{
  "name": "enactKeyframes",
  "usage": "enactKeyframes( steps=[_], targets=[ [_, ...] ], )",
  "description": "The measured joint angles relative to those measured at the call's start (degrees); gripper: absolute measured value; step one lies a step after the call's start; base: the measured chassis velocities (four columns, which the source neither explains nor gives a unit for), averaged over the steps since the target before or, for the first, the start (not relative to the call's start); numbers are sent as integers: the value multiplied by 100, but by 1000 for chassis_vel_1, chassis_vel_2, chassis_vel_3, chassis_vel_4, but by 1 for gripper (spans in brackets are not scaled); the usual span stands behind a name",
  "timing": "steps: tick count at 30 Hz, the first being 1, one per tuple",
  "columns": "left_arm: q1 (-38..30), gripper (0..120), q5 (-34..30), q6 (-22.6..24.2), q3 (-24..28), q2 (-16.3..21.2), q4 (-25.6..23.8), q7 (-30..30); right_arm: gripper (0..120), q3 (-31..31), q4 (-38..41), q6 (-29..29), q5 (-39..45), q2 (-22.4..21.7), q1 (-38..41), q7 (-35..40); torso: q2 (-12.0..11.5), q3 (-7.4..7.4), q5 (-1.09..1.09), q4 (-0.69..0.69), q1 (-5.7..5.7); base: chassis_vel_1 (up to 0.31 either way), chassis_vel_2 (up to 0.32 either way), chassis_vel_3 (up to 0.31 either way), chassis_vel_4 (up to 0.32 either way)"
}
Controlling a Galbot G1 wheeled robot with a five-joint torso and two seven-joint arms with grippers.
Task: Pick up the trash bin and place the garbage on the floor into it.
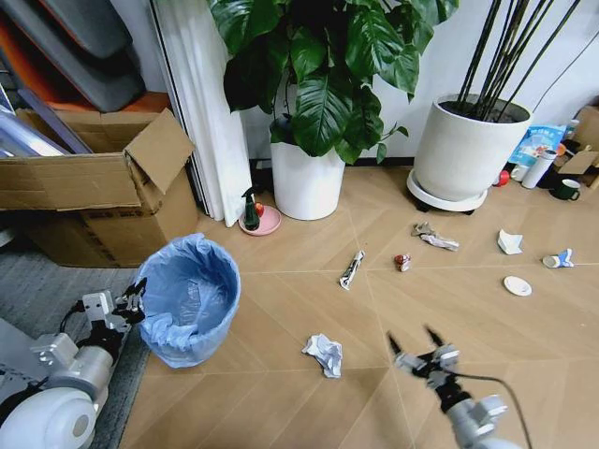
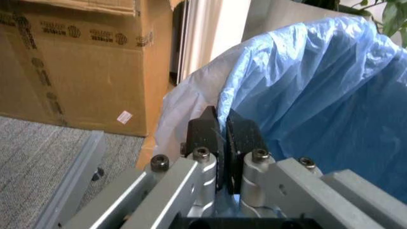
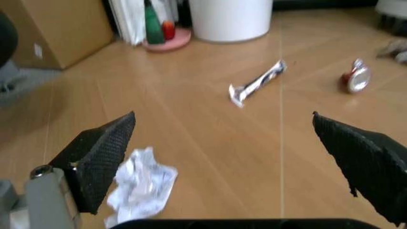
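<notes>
The trash bin, lined with a crinkled light-blue bag, stands on the floor at the left. My left gripper is at its near-left rim; in the left wrist view this gripper is shut on the bag-covered rim of the bin. My right gripper hangs open above the floor, right of a crumpled white paper. Its wrist view shows the open gripper with that paper beside one finger. More garbage lies beyond: a silver wrapper, a white disc, a blue-and-white packet.
A cardboard box and grey mat lie left of the bin. Two white plant pots stand at the back wall. A pink dish with a green bottle sits by the curtain. Cups are far right.
</notes>
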Motion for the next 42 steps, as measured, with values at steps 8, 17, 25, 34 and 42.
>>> enactKeyframes(
  steps=[8, 17, 25, 34, 42],
  targets=[
    [65, 0, 17, 0, 4, 51, 81, 1, 100, -471, -729, -45, -238, 160, 478, -10, 0, 0, -2, 0, 0, 0, 0, 0, 0],
    [102, 0, 20, -2, -33, 114, 116, 0, 100, -1159, -1453, -84, -467, 484, 1133, 19, 0, 0, -1, 0, 0, 0, 0, 0, 0],
    [23, 0, 3, -2, 12, 166, 193, -5, 100, -1291, -1852, -85, -722, 676, 1403, 45, 0, 0, -2, 0, 0, 0, 0, 0, 0],
    [-32, 0, -21, -1, 23, 213, 255, -10, 100, -1468, -2275, -161, -784, 853, 1808, 87, 0, 0, -1, 0, 0, 0, 0, 0, 0],
    [-74, 0, -28, 0, 34, 230, 284, -11, 100, -1608, -2597, -287, -700, 951, 2191, 113, 0, 0, -2, 0, 0, 0, 0, 0, 0]
  ],
)
